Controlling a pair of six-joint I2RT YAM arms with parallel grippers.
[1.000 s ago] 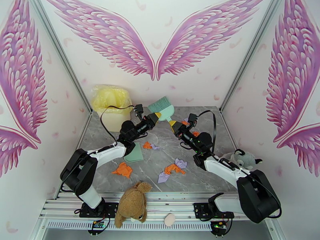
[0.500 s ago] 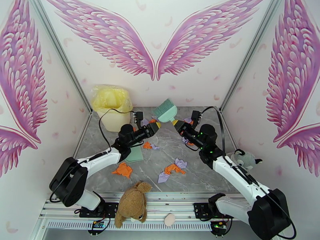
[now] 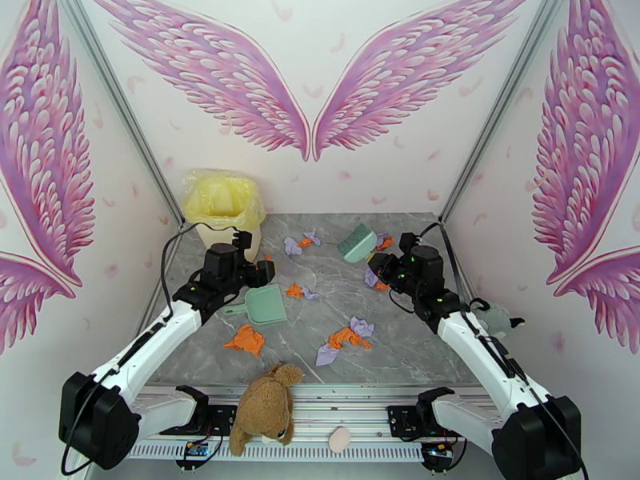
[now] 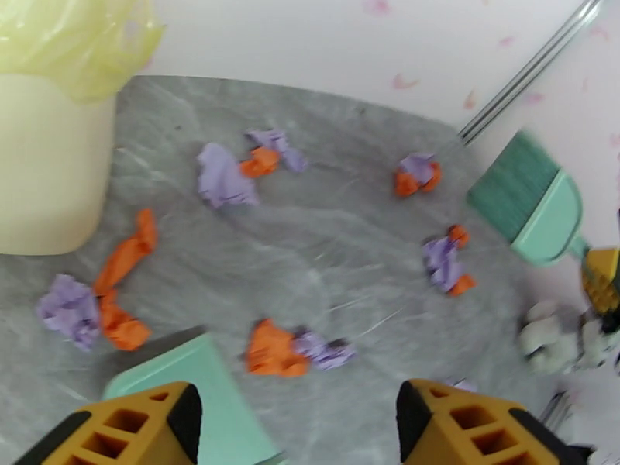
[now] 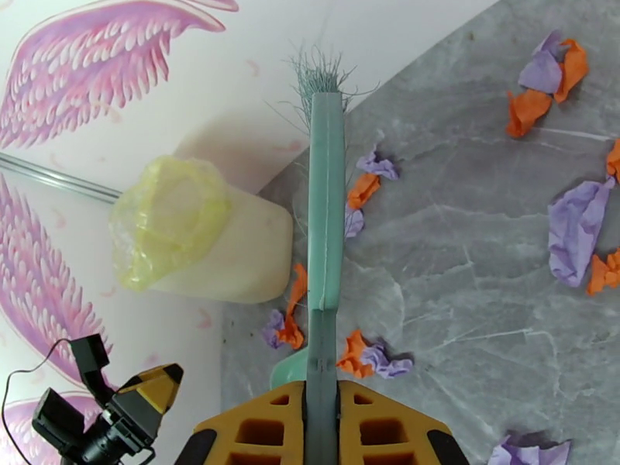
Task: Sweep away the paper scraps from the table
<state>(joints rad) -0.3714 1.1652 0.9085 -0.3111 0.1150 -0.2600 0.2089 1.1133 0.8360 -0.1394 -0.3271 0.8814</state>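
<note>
Orange and light-purple paper scraps lie scattered over the grey table (image 3: 320,362), with wads at the front (image 3: 246,339), (image 3: 344,338), in the middle (image 3: 298,291) and at the back (image 3: 300,243). My right gripper (image 3: 382,264) is shut on the handle of a mint-green brush (image 3: 358,242), held above the back right; its handle runs between the fingers (image 5: 322,416). My left gripper (image 3: 266,272) is open with nothing between its fingers (image 4: 124,432), hovering over the mint-green dustpan (image 3: 264,304), which lies flat on the table. Scraps (image 4: 291,352) lie just ahead of it.
A cream bin with a yellow bag (image 3: 224,210) stands at the back left corner. A brown plush toy (image 3: 266,406) lies at the front edge on the silver frame. A grey plush (image 3: 492,318) sits at the right edge. White walls close in three sides.
My left gripper let go of the brush, opened and drew back left over the dustpan. My right gripper kept the brush and carried it down and to the right.
</note>
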